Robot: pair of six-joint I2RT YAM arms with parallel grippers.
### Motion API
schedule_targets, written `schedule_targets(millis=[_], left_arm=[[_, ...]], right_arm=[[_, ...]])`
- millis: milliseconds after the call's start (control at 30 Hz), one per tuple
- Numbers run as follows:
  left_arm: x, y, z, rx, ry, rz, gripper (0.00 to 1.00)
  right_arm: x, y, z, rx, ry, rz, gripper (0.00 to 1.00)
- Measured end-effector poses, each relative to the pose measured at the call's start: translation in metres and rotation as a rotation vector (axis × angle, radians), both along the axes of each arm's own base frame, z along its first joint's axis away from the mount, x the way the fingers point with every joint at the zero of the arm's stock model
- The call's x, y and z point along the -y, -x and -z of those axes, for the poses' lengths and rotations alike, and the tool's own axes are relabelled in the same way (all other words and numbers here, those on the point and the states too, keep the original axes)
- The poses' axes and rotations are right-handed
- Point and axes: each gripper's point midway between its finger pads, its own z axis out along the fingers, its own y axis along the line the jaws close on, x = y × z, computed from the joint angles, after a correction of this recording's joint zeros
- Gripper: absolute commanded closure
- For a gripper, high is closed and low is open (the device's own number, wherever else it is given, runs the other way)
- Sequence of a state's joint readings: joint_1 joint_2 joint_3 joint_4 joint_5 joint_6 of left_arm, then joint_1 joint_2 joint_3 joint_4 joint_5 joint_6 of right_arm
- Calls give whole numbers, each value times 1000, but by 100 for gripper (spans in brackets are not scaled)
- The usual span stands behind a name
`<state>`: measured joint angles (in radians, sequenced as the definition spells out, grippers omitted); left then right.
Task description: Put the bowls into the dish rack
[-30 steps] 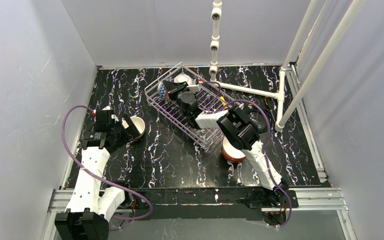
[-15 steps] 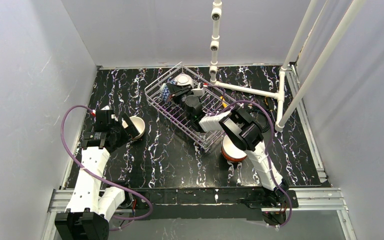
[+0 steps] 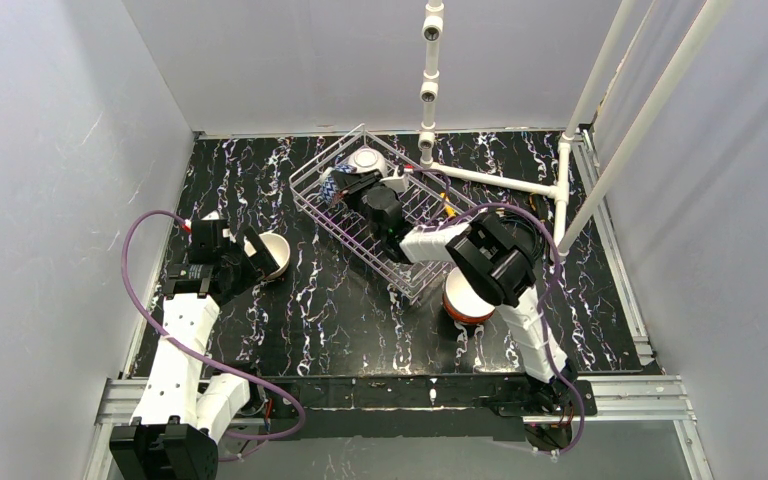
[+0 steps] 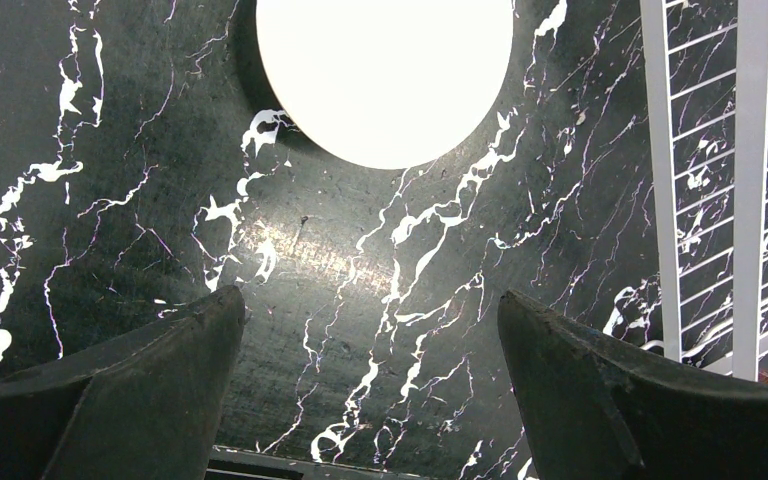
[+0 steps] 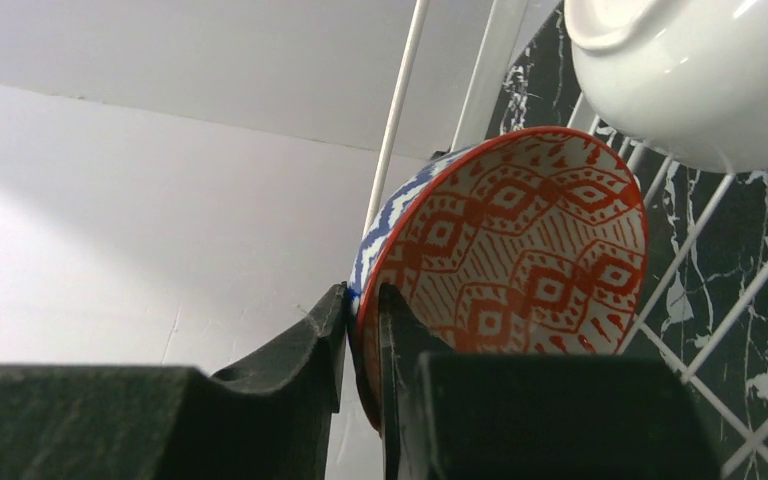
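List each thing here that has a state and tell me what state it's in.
Left gripper: open, holding nothing.
Right gripper: shut on the blue-patterned bowl at its rim.
Blue-patterned bowl: tipped on edge inside the dish rack.
White bowl: in the rack, foot up.
Tan bowl: upright on the table, outside the rack.
Red-orange bowl: upright on the table, partly hidden.

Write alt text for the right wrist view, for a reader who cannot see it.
The right gripper pinches the rim of a blue-patterned bowl, tilted on edge, red-patterned inside facing the camera. A white bowl sits upper right, dish rack wires behind.
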<state>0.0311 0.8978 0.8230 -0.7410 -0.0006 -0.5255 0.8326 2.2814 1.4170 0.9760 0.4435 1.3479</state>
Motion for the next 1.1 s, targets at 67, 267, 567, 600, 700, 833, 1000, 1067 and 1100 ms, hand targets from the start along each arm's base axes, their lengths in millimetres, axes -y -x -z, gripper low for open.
schedule_targets(millis=[67,267,567,600,700,833,1000,1067,1100], left_arm=[[0,0,1,-1,0,0,4],[0,2,4,-12,1,0,4],[0,2,4,-12,2,-2,4],[0,2,4,-12,2,-2,4],[0,2,4,-12,2,-2,4],[0,2,5,-16,3,-2,4],[0,2,7,-23,3,-2,4],[0,2,7,-24,3,-2,4],[0,2,7,-24,3,-2,4]], right_arm=[[0,0,0,-35,31,1,76],[3,-1,1,-86,55,0,76],[11,-3,4,-122,-9,-3,73],[12,-4,4,-126,-19,-2,72],[13,-3,6,-139,-44,0,71],[14,0,12,-166,-65,-7,70],[16,2,15,-178,-89,-7,69],[16,3,16,-177,-92,-7,67],[17,3,15,-176,-92,-7,63]])
